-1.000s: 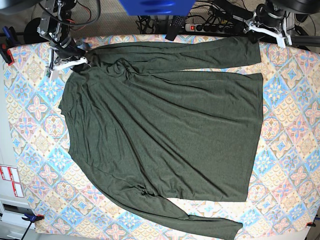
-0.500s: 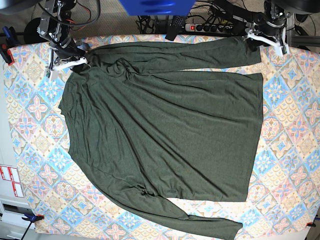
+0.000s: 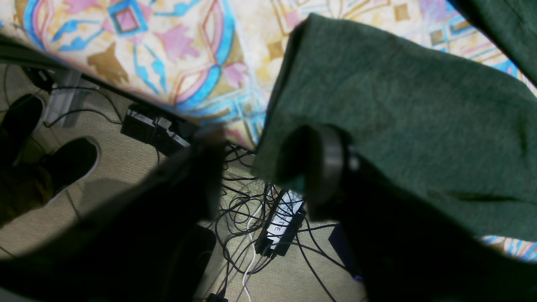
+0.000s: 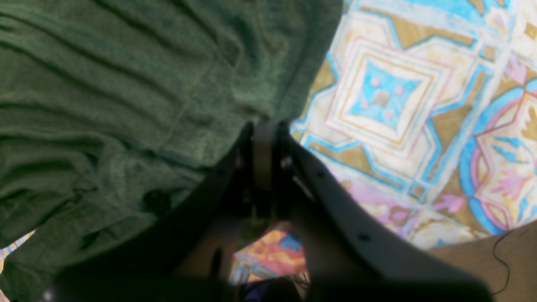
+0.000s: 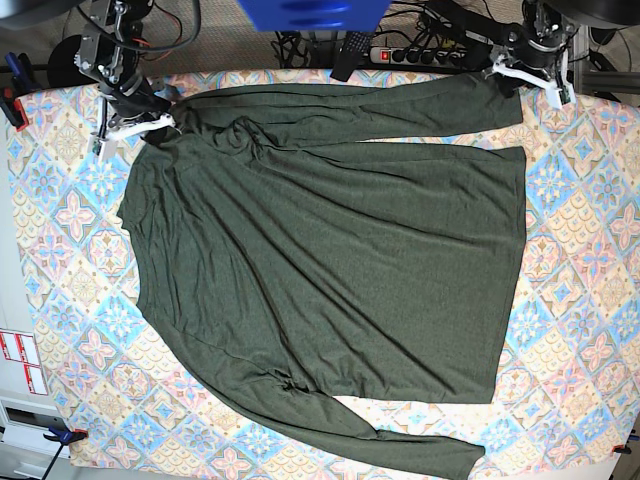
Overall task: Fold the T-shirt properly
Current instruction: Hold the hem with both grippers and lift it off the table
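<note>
So the T-shirt (image 5: 330,270) is spread out flat over most of the desk (image 5: 585,300), which is covered in a colourful diamond-tile pattern, with one long sleeve stretched along the far edge and the other run along the near edge. A bunch of wrinkles can be seen fanning out from the far corner where the right pincer (image 5: 135,118) is parked. That pincer is clamped tight on a gathered bit of the T-shirt fabric, which is confirmed in the right wrist view, where the two dark fingers (image 4: 289,167) are pressed together right at the edge of the cloth. The left pincer (image 5: 528,68) is found at the other far corner, right at the cuff end of the far sleeve. In its wrist view the fingers (image 3: 323,163) are seen set apart, with the sleeve cuff sitting at the edge of the desk beside one of them; whether the cloth is actually pinched can't be told, so it's best called partly open around the cuff. A power strip (image 3: 281,228) and tangled cables are visible on the floor past the desk edge.
</note>
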